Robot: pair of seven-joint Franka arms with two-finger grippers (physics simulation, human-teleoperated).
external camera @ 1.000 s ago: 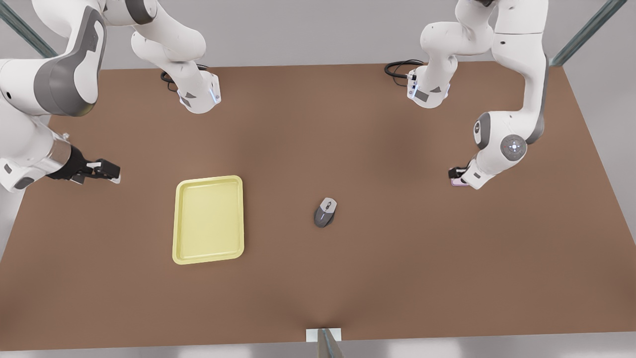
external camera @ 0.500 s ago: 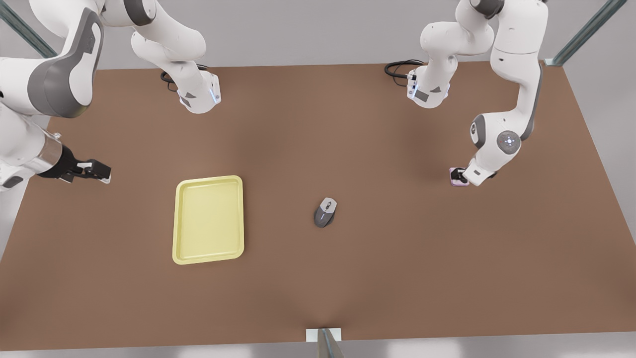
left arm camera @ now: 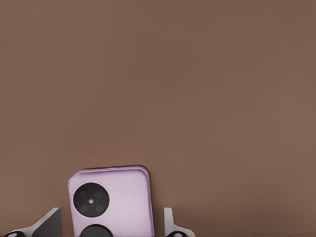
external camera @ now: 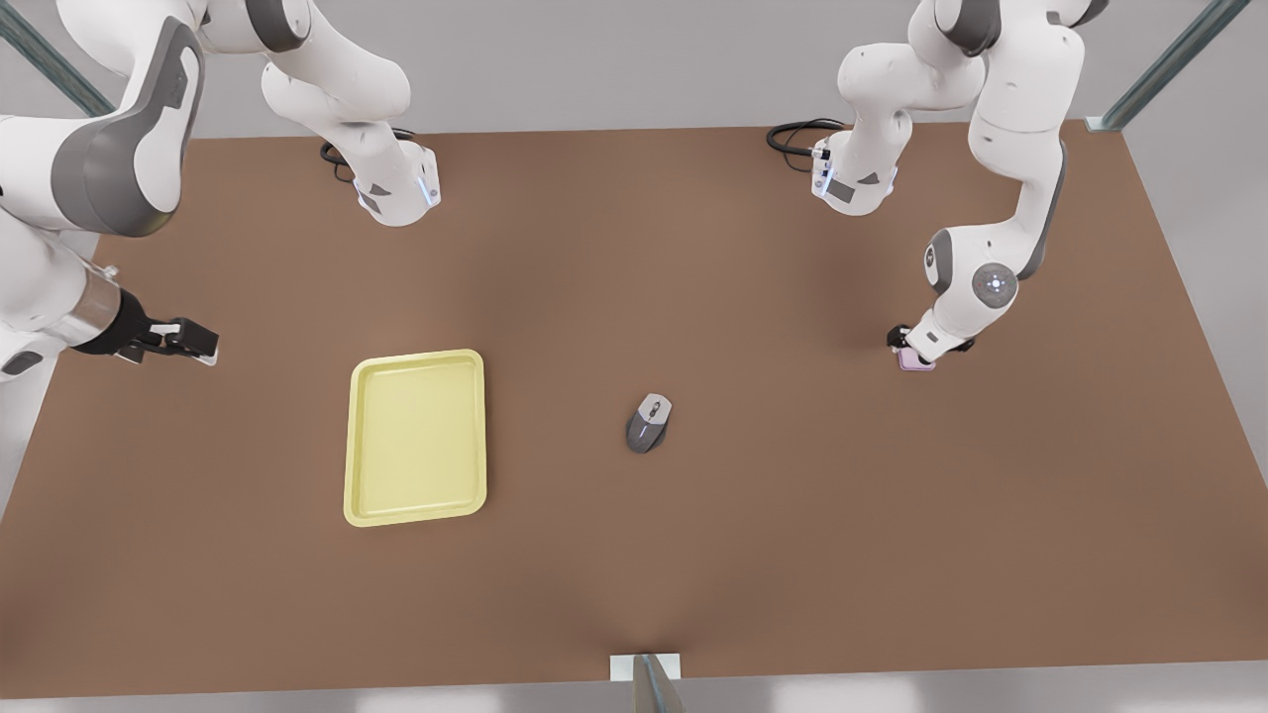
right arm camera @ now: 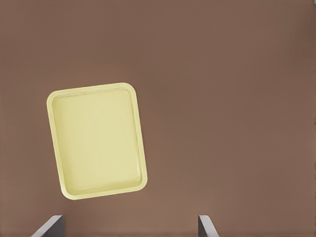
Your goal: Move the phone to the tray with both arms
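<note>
Left gripper (external camera: 906, 349) lower over the phone (left arm camera: 111, 202).
We straddle it open, unclamped; right gripper (external camera: 188, 342) waits open beside the tray (external camera: 416, 436).

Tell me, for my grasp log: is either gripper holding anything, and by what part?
Nothing yet. The left gripper fingers straddle the phone, not touching; the right gripper waits open.

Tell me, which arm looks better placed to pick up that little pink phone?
The left arm. Its pincer is right over the phone, open, with a finger on either side. The right pincer waits near the tray, far across the table, so it seems better placed to receive the phone later.
</note>
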